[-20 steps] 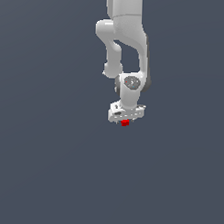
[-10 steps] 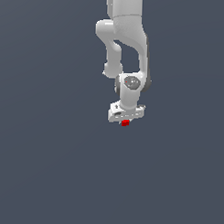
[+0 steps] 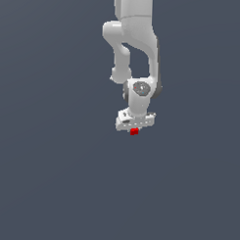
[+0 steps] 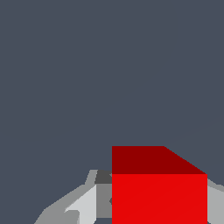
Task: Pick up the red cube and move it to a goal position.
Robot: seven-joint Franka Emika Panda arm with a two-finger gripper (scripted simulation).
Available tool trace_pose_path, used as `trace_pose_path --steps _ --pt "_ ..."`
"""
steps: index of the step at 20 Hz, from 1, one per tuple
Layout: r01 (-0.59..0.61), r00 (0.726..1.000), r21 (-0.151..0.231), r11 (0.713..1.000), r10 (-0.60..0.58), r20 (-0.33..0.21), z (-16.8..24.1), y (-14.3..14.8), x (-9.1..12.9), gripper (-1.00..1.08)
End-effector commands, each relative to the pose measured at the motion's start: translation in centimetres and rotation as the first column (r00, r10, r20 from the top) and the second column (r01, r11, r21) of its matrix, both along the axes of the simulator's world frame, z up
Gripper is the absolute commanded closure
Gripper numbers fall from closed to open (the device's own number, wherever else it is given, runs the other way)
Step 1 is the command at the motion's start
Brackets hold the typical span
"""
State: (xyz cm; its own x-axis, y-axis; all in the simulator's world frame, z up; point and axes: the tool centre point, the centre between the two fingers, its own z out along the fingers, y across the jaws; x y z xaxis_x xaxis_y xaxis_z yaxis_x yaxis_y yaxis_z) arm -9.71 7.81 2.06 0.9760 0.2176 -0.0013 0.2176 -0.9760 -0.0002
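Gripper [image 3: 134, 128] of smooth white plastic hangs from the single arm [image 3: 135, 39], its broad flat body pointing down over the floor. In the wrist view its fingers [image 4: 83, 205] show as pale grey, angular, faceted wedges, and one of them lies flush against the side of the red cube [image 3: 134, 132]; the other flank is mostly hidden by the cube, with only a grey sliver visible at the frame edge. The jaws look pressed onto the cube, pinching it between them.

The cube is one small block, sharp-edged, with flat matte faces: a bright red face toward the wrist camera and a darker red face beside it. In the exterior view it peeks out just under the gripper body, at 6 o'clock from the grey round joint cap [image 3: 141, 88] on the wrist, and is much narrower than the gripper.

The arm is made of rounded, glossy white segments with bulbous elbows, rising toward 12 o'clock out of the frame.

The floor [image 3: 51, 178] is one plain, even slate-grey surface without texture.
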Motion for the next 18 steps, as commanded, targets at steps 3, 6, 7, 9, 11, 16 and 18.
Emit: trace_pose_path --steps 3,6,7,9,11,16,18 --pt "0.000 1.000 0.000 1.000 0.000 0.001 0.8 -0.2 0.1 1.08" --pt "0.000 1.000 0.000 1.000 0.000 0.001 2.0 -0.5 0.1 1.08" --pt "0.000 1.000 0.000 1.000 0.000 0.001 2.4 -0.6 0.1 1.08" --pt "0.000 1.000 0.000 1.000 0.000 0.001 3.6 -0.9 0.2 1.08" --pt "0.000 1.000 0.000 1.000 0.000 0.001 4.9 -1.2 0.2 1.08" --pt "0.000 1.000 0.000 1.000 0.000 0.001 9.2 -2.3 0.4 1.08" --pt "0.000 1.000 0.001 1.000 0.000 0.001 11.2 -2.7 0.5 1.08"
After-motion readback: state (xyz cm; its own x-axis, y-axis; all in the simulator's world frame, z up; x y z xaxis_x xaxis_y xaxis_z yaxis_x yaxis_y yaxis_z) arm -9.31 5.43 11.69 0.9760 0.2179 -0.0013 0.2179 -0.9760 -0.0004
